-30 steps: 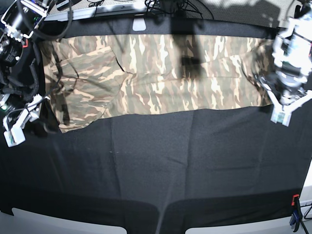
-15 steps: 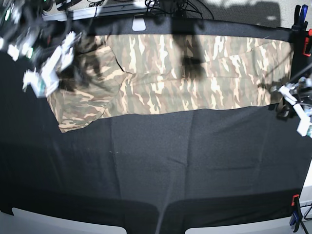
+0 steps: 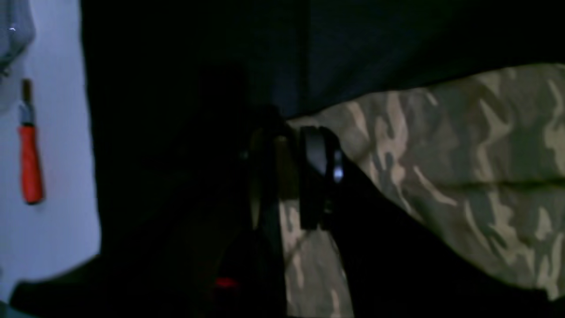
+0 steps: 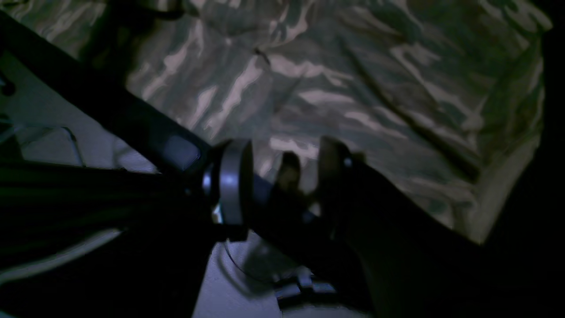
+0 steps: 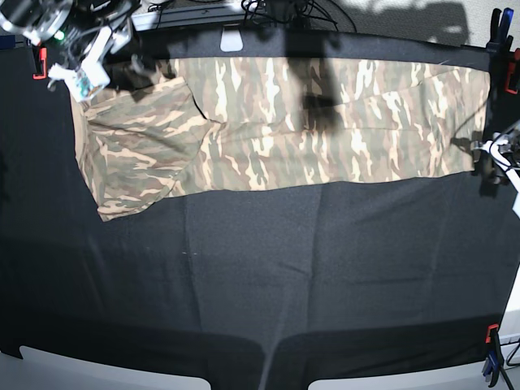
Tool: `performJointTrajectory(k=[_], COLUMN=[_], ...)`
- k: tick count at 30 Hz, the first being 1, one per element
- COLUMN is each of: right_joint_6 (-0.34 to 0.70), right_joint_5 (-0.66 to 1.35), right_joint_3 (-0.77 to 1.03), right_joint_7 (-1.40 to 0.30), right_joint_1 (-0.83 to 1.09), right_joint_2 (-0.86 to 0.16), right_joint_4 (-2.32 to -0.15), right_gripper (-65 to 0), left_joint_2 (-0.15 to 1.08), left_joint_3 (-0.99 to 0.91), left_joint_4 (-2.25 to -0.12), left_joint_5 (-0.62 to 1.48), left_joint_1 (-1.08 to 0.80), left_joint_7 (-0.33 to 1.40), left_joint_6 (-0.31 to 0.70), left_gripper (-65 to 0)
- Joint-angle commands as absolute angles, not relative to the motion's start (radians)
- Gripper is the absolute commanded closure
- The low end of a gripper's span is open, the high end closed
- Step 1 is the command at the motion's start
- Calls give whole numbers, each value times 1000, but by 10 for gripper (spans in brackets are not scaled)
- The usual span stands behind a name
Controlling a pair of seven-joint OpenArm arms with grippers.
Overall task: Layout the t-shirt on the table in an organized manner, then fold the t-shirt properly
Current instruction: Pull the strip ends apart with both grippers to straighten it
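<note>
We see the t-shirt (image 5: 284, 122) spread as a long band across the far half of the desk (image 5: 260, 276). The left end effector (image 3: 291, 176) is partly open above its corner; the right end effector (image 4: 282, 176), dim and half shadowed, is parted above the cloth, gripping nothing that we can make out.

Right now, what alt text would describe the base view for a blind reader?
A camouflage t-shirt lies as a long band across the far side of a black-covered table. One robot arm is at each end of it; the right gripper is at the far corner, the left gripper at the opposite edge.
</note>
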State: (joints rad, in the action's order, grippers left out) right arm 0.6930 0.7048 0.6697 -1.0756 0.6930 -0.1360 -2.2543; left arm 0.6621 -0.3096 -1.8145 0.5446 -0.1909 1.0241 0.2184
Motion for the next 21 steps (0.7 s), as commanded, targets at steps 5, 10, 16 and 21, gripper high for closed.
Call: performJointTrajectory(k=[5,10,16,21], right_joint_6=[698,698,698,698], right_joint_5=[658,650,650,650], right_joint_3=[675,675,675,675], right_joint_7=[-1031,-1017,-1018,-1029], right_joint_1=[698,698,698,699], right_joint_2=[-146,-146,-146,-147], right_joint_4=[-2272,-2272,-2272,-2272], right_gripper=[-239,-239,-239,-239], left_joint_2=[685,685,685,703], left_joint_3=[-321,-321,-321,-321], left_joint_4=[-1830,-1830,-1826,-1682], left_joint_5=[425,424,439,483], left_joint_1=[-182,-183,-182,-173], left_joint_7=[978,976,967,942], left_joint_6=[217,217,218,256], left_gripper=[-127,-200,-455,-455])
